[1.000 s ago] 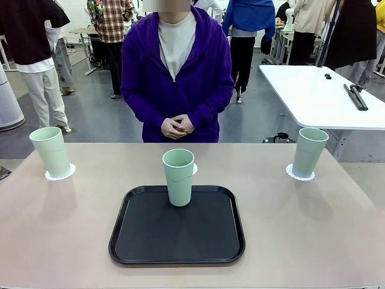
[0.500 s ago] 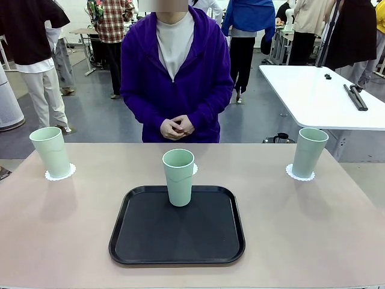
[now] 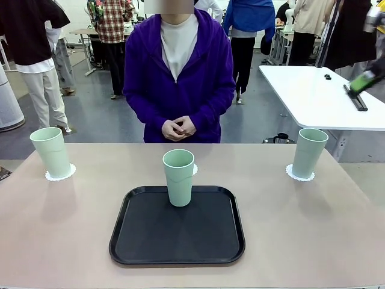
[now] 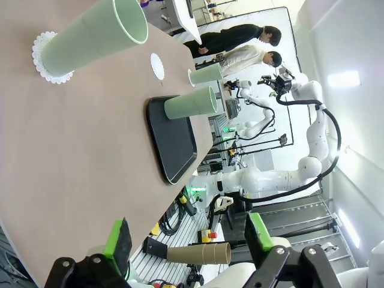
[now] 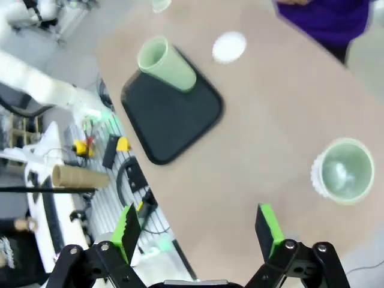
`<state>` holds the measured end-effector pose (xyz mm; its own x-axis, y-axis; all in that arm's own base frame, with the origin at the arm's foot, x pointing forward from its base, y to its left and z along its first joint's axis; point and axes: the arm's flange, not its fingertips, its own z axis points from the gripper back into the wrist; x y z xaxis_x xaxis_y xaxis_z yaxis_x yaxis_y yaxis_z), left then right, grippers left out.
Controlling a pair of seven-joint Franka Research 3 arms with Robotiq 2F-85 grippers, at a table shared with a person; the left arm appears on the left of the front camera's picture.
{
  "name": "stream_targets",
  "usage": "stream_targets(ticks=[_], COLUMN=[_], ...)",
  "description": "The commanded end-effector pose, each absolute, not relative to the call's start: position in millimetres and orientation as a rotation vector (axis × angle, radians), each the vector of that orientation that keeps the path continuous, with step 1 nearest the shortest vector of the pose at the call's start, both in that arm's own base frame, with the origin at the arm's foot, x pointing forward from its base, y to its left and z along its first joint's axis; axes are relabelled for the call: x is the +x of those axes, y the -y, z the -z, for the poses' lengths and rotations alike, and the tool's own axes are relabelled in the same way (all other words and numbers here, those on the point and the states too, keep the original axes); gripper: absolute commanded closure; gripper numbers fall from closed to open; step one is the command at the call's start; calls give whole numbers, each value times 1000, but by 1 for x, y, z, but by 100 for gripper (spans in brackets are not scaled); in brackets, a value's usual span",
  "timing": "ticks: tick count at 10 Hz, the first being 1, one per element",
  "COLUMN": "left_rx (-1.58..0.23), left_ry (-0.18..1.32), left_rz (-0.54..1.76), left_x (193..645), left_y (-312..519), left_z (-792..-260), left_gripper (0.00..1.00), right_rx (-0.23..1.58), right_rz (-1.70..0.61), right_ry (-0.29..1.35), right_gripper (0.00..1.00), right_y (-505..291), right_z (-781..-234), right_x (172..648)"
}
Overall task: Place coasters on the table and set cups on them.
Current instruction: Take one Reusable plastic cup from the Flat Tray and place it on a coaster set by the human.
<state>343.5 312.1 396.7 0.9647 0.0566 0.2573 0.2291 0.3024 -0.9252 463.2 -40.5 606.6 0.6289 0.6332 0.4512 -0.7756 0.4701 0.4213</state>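
We see a beige tabletop [image 3: 313, 229] in a crowded hall. Cups [image 3: 178, 176] are mint, tapered. Left gripper [image 4: 187, 234] and right gripper [image 5: 198, 224] stand spread.

Middle coaster [image 3: 195, 169] mostly behind cup [image 3: 178, 176]

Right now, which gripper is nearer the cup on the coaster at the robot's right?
Right. The right gripper hangs open above and beside that cup. The left gripper is beyond the table's opposite end, with the tray between.
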Motion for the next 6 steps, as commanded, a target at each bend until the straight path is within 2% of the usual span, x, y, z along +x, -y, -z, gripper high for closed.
stream_targets(ticks=[1, 3, 6], left_rx=[-1259, -1259, -1259], left_ry=[266, 266, 266], left_rz=[113, 113, 113], left_x=[342, 342, 342], left_y=[-314, -314, -314], left_z=[-398, -398, -398], left_gripper=[0, 0, 0], right_rx=[528, 490, 543], right_rz=[-1002, -1074, -1150], right_ry=[250, 234, 220], right_gripper=[0, 0, 0], right_y=[-22, -92, -150], right_z=[-582, -555, -506], right_x=[452, 441, 425])
